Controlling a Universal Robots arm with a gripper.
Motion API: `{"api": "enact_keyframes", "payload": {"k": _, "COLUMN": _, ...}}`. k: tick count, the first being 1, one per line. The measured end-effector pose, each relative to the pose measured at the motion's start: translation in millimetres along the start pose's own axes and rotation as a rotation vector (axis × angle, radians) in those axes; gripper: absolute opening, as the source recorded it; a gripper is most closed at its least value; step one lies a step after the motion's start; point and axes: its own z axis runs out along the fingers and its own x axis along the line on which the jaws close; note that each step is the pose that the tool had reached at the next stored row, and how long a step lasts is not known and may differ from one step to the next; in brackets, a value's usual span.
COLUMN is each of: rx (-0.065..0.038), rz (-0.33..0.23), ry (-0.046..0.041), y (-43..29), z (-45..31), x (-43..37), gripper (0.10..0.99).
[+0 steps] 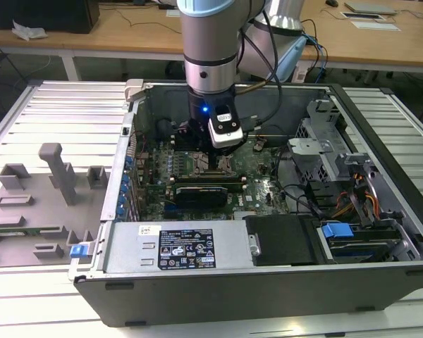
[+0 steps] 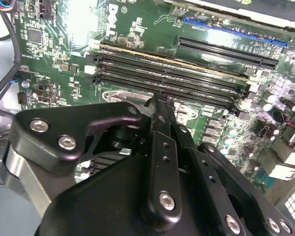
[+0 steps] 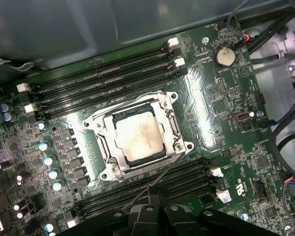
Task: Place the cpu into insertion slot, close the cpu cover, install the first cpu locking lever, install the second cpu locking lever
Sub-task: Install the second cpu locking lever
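The cpu (image 3: pixel 138 135), a pale silvery-tan square, lies in the insertion slot (image 3: pixel 108 169) on the green board. The silver cpu cover (image 3: pixel 170 122) lies flat around it, framing the chip. A thin dark lever rod (image 3: pixel 162 174) slants from the socket's corner toward my fingertips; I cannot tell whether they touch it. My gripper (image 3: pixel 155 195) hangs just beside the socket with its black fingers together and nothing visibly between them. In the second wrist view the gripper (image 2: pixel 160 101) points at the socket's rim (image 2: pixel 113 96). In the exterior view the gripper (image 1: pixel 213 156) sits low inside the computer case over the insertion slot (image 1: pixel 211 169).
Long black memory slots (image 3: pixel 103 73) flank the socket on both sides. A coin battery (image 3: pixel 224 56) and loose cables (image 3: pixel 285 123) lie nearby. The case wall (image 1: pixel 137 127), power supply (image 1: pixel 176 246) and drive bay (image 1: pixel 338 183) hem in the board. A grey fixture tray (image 1: pixel 35 204) lies at the exterior view's left.
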Motion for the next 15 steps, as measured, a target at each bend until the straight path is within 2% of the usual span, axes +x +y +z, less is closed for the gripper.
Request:
{"api": "enact_keyframes", "payload": {"k": 2, "rx": 0.008, "rz": -0.002, "ry": 0.0342, "y": -0.1, "z": 0.1, "x": -0.1, "gripper": 0.106}}
{"api": "enact_keyframes", "payload": {"k": 3, "rx": 0.013, "rz": -0.004, "ry": 0.0581, "y": -0.1, "z": 0.2, "x": -0.1, "gripper": 0.106}}
{"api": "enact_keyframes", "payload": {"k": 5, "rx": 0.014, "rz": -0.005, "ry": 0.0641, "y": -0.2, "z": 0.1, "x": -0.1, "gripper": 0.106}}
{"api": "enact_keyframes", "payload": {"k": 7, "rx": 0.012, "rz": -0.017, "ry": 0.064, "y": -0.1, "z": 0.3, "x": -0.1, "gripper": 0.106}}
{"api": "enact_keyframes", "payload": {"k": 10, "rx": -0.002, "rz": -0.085, "ry": 0.0658, "y": -0.3, "z": 1.6, "x": 0.0, "gripper": 0.106}}
{"api": "enact_keyframes", "payload": {"k": 12, "rx": -0.012, "rz": -0.107, "ry": 0.0679, "y": -0.2, "z": 1.9, "x": 0.1, "gripper": 0.106}}
{"api": "enact_keyframes", "payload": {"k": 15, "rx": -0.015, "rz": -0.116, "ry": 0.0688, "y": -0.4, "z": 2.0, "x": 0.0, "gripper": 0.106}}
